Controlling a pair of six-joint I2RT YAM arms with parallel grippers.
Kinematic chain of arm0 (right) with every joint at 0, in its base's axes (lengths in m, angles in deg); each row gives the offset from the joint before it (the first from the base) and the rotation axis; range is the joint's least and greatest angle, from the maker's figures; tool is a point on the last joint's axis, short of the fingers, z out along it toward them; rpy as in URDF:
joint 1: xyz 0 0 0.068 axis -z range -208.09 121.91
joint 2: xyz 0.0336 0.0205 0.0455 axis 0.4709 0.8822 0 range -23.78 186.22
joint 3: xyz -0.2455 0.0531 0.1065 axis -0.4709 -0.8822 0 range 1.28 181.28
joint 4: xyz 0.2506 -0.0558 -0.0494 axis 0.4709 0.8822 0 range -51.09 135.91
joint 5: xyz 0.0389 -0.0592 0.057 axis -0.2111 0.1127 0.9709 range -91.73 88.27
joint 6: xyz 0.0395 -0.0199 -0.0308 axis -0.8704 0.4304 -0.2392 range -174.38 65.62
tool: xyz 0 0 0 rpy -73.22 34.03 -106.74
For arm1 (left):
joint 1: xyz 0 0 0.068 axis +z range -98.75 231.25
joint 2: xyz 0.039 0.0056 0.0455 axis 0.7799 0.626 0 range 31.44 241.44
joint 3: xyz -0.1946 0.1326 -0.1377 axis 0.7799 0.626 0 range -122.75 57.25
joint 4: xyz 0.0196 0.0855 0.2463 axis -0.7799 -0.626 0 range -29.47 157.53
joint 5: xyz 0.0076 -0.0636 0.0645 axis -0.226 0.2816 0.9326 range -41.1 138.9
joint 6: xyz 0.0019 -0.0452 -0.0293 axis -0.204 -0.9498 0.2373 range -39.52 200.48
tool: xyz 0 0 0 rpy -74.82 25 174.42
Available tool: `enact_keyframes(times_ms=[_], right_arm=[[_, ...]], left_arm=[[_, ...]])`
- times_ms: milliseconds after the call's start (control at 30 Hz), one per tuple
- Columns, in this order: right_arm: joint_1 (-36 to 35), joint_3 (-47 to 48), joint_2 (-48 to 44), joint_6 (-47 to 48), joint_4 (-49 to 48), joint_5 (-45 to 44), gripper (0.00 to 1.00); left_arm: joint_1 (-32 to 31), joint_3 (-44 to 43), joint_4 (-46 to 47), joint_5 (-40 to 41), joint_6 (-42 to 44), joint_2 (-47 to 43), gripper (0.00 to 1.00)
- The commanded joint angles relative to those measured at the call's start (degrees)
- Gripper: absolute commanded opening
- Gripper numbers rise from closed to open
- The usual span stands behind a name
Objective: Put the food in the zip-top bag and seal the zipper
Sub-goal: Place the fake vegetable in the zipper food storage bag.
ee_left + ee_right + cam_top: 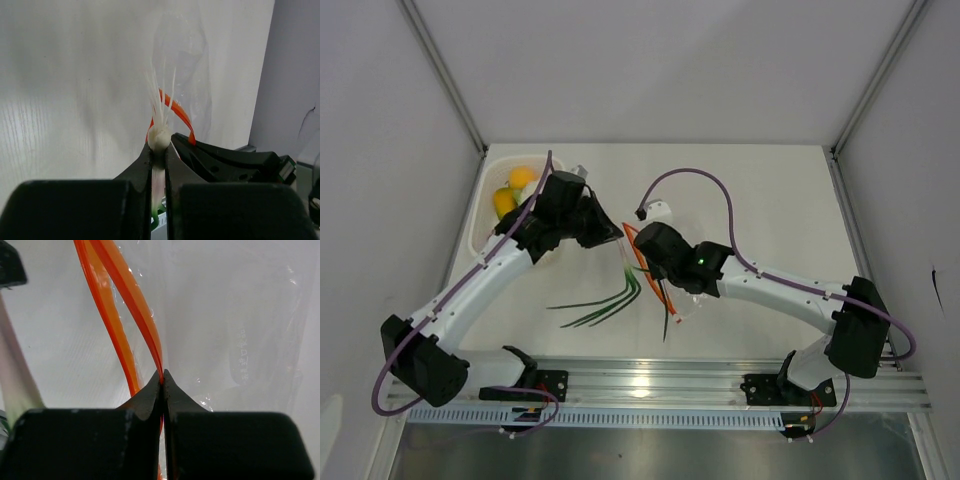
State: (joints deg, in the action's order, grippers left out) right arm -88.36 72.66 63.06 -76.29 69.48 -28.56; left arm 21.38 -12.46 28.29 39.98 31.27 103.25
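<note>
Found long green stalks [603,303] at centre of table [770,200], long axis slanting toward near-left corner, white root end pointing at mouth of zip-top bag [240,315] beside them. Noted left gripper [160,147] pinching root end, arm reaching diagonally inward; right gripper [162,377] clamped on zipper [129,290], forearm stretched leftward.

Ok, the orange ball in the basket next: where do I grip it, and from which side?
Probably across its middle, straight down from above: the orange ball is round and the basket walls block the sides. The left hand is shut on the stalk; free it first.
</note>
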Motion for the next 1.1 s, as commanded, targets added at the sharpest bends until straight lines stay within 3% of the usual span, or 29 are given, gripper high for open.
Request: enact_keyframes(times_ms=[0, 133, 367, 633, 867, 1067], right_arm=[[-0.8, 3.2, 0.3, -2.9, -1.2, -2.5, 0.0], [-2.1, 4.0, 1.0, -3.8, -1.4, -2.6, 0.0], [-3.4, 4.1, 1.9, -5.5, -1.8, -0.9, 0.0], [-4.0, 6.1, 1.6, -12.0, -1.3, 2.9, 0.0], [-4.8, 7.7, 2.3, -16.5, -0.4, 5.2, 0.0], [-5.0, 7.8, 2.3, -19.7, -1.6, 8.5, 0.0]], left_arm=[[-1.8, -2.7, -1.0, 6.7, -6.0, 0.8, 0.01], [-2.7, -3.8, -2.5, 8.7, -9.5, 2.9, 0.01], [-5.7, -6.5, -7.0, 19.5, -14.2, 5.3, 0.0], [-10.4, -1.7, -5.3, 38.3, -20.1, 0.9, 0.01], [-11.8, 0.5, -7.0, 44.3, -26.2, -0.9, 0.01], [-12.3, -2.9, -11.6, 50.3, -28.5, 2.6, 0.01]])
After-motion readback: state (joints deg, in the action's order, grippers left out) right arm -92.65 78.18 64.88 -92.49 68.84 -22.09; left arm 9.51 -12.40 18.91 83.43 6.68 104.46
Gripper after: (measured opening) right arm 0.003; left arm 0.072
